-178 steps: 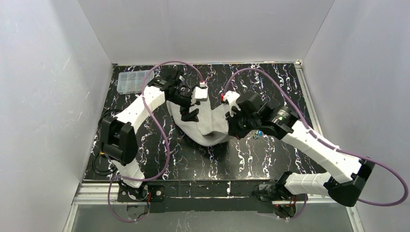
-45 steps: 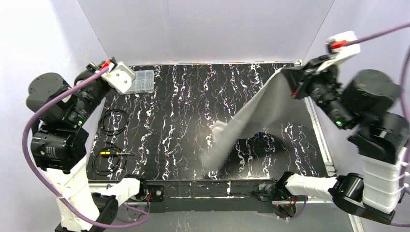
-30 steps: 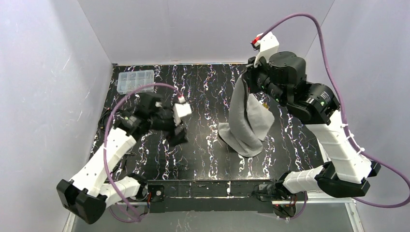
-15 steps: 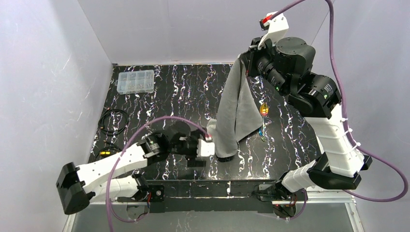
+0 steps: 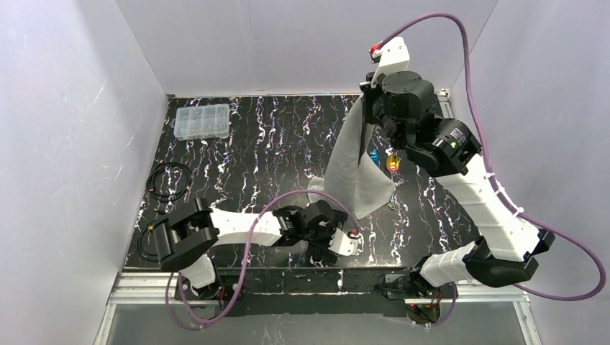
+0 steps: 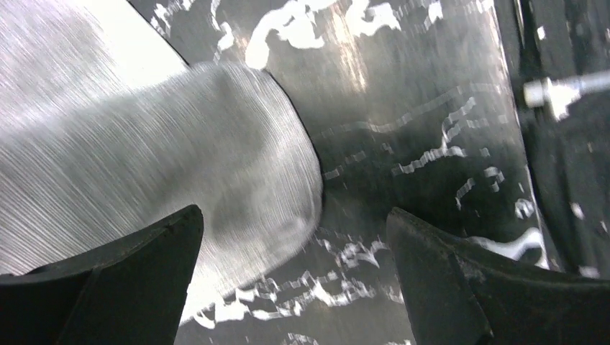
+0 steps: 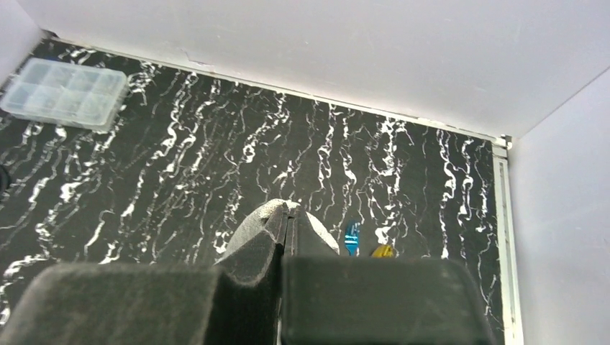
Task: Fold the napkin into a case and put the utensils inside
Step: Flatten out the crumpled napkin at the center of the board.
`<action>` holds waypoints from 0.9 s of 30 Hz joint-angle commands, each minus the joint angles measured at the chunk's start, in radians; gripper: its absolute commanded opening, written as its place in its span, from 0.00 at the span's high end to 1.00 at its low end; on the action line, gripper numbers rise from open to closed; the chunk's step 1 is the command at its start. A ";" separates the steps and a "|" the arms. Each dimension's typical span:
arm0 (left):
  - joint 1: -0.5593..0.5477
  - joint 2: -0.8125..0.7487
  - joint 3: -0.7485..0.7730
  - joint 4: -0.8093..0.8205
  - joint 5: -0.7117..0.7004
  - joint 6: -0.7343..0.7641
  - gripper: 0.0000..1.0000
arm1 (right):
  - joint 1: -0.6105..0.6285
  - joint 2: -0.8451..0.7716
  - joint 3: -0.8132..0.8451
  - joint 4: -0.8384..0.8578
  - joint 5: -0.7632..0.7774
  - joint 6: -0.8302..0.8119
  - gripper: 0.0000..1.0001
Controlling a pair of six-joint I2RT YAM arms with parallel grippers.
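Grey napkin [image 5: 356,169] hangs pinched in the raised right end effector [image 7: 286,212].

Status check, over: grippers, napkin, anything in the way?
Right gripper shut on napkin top corner, rest dangling. Left gripper open, low at its bottom corner, not gripping. Utensils on table beside napkin; nothing blocking.
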 commanded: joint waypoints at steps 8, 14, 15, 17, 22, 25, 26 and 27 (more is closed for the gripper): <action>-0.004 0.173 0.127 -0.033 0.001 0.064 0.38 | -0.019 -0.112 -0.155 0.139 0.097 -0.040 0.99; 0.055 0.258 0.300 -0.344 0.025 0.019 1.00 | -0.045 -0.121 -0.195 0.152 0.096 -0.037 0.99; 0.071 0.232 0.302 -0.350 0.030 0.012 1.00 | -0.048 -0.118 -0.197 0.152 0.096 -0.038 0.99; 0.110 0.148 0.295 -0.338 0.034 0.004 1.00 | -0.058 -0.114 -0.195 0.151 0.092 -0.040 0.99; 0.209 -0.168 0.298 -0.293 0.055 -0.045 1.00 | -0.071 -0.112 -0.155 0.148 0.066 -0.051 0.99; 0.255 -0.348 0.367 -0.340 0.066 -0.072 1.00 | -0.071 -0.122 -0.108 0.105 0.018 -0.045 0.99; 0.263 -0.396 0.394 -0.367 0.063 -0.082 1.00 | -0.071 -0.132 -0.091 0.084 -0.003 -0.041 0.99; 0.268 -0.441 0.422 -0.407 0.070 -0.085 1.00 | -0.071 -0.143 -0.077 0.062 -0.025 -0.036 0.99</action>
